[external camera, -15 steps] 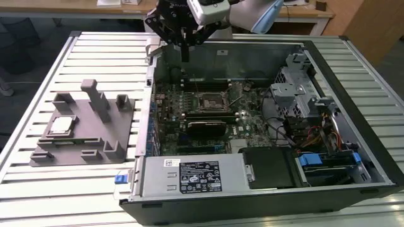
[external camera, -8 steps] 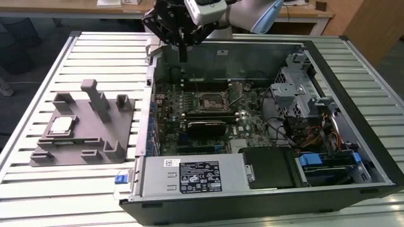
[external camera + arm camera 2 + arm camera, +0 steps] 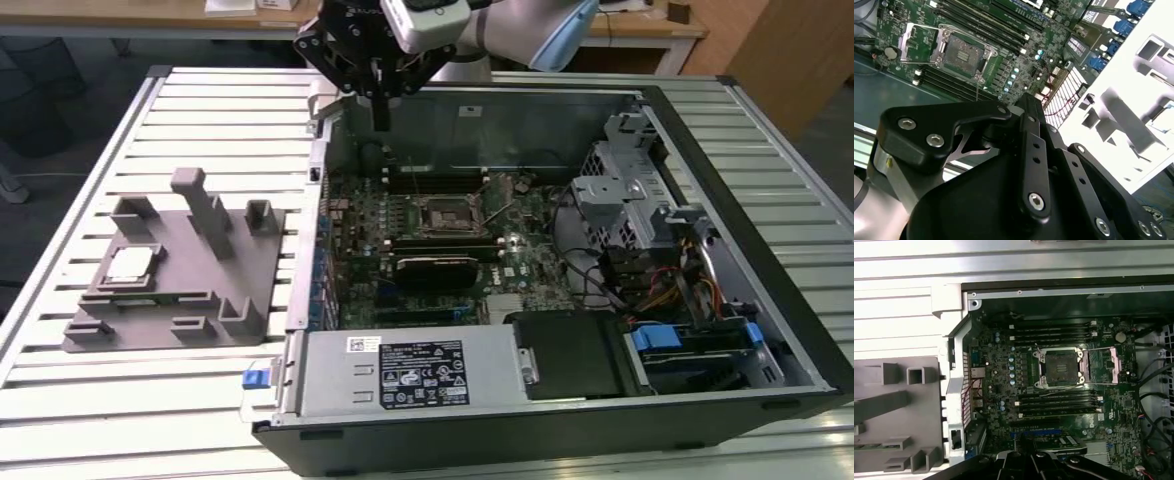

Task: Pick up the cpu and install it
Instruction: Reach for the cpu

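Our gripper point(image 3: 380, 120) hangs over the inside of the case point(image 3: 534, 125), jaws together, empty. The cpu point(image 3: 130, 264) lies on the tray point(image 3: 174, 300) by the surface point(image 3: 160, 400) edge, exterior view's left: light, stiff, delicate, we judge; we'd pinch its side edges.

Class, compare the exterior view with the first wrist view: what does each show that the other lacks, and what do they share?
Exterior view's extras: the cpu lying on the grey tray, and the power supply. First wrist view's extra: the coin cell beside the socket. Shared: the open socket, memory slots, the grey tray and the gripper.
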